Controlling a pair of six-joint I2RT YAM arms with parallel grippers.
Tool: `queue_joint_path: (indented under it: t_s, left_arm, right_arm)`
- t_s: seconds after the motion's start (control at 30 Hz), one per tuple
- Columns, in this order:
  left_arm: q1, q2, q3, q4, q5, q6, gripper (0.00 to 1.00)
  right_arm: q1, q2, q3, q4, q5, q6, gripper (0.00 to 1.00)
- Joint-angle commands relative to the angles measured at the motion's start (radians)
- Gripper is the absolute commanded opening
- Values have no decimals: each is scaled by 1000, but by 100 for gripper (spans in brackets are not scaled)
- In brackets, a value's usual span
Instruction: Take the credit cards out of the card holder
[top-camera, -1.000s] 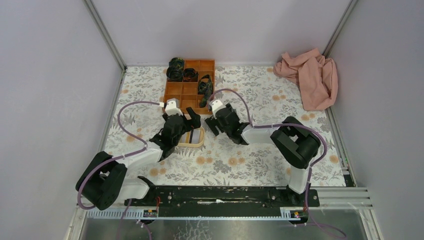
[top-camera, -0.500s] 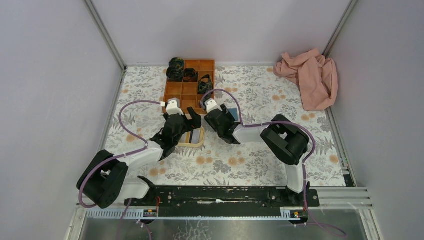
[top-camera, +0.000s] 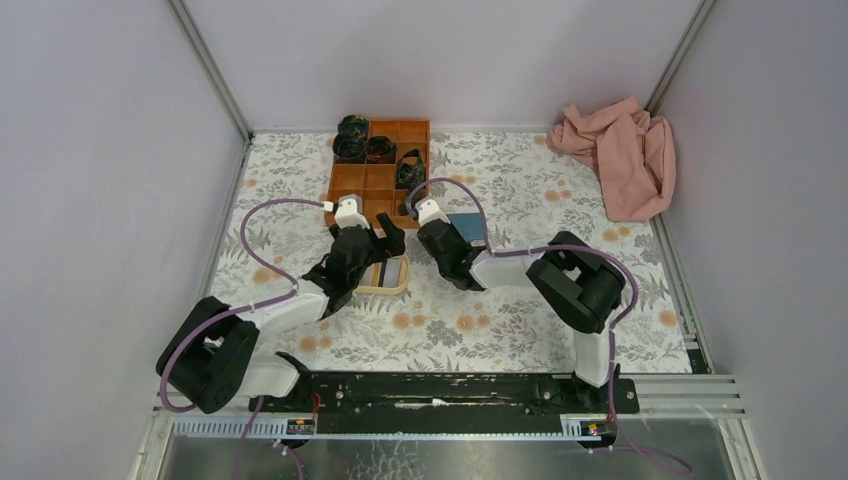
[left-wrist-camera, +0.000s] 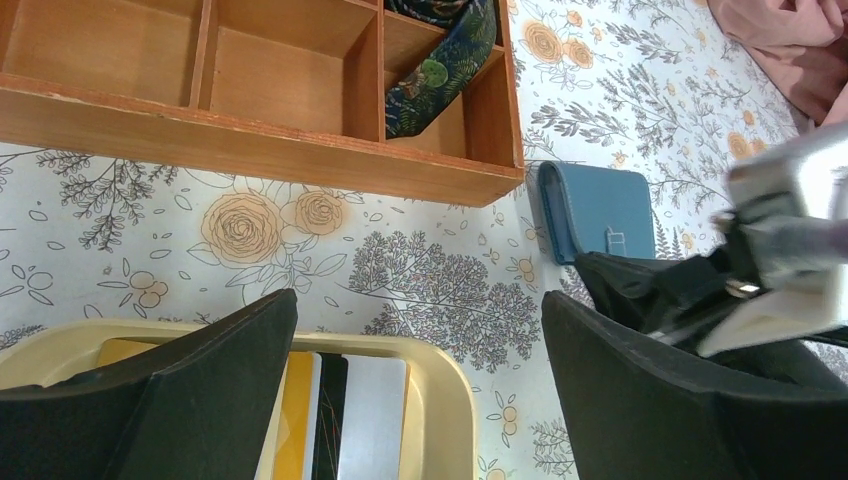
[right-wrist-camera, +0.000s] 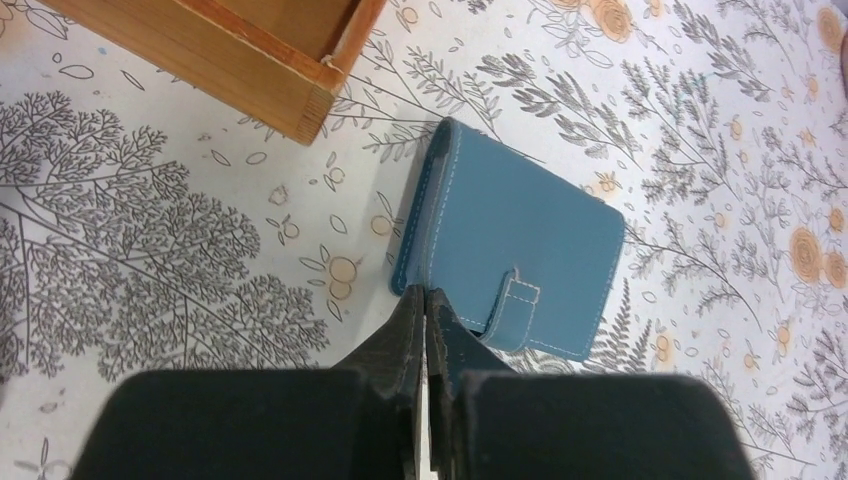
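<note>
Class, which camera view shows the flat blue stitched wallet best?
The right wrist view: the flat blue stitched wallet fills the centre, closed and almost whole. The left wrist view shows it smaller and partly hidden; the top view shows only a sliver.

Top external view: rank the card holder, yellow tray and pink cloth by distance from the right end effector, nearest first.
1. Card holder: at the fingertips of the right end effector, on the table.
2. Yellow tray: a little to its left, toward the near edge.
3. Pink cloth: far right corner, clearly farthest.
</note>
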Motion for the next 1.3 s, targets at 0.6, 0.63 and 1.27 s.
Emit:
queue_joint_path:
  t_s: [0.6, 0.63, 1.27]
  left_arm:
    - [-3, 15, 29, 32, 28, 17, 100]
    - [-3, 18, 30, 32, 29, 17, 100]
    - [-4, 0, 25, 29, 27, 12, 100]
  right_arm:
    - [-112, -615, -144, -261, -441, 442, 0]
    - [-132, -615, -153, -279, -476, 453, 0]
    - [-398, -581, -298, -314, -652, 651, 0]
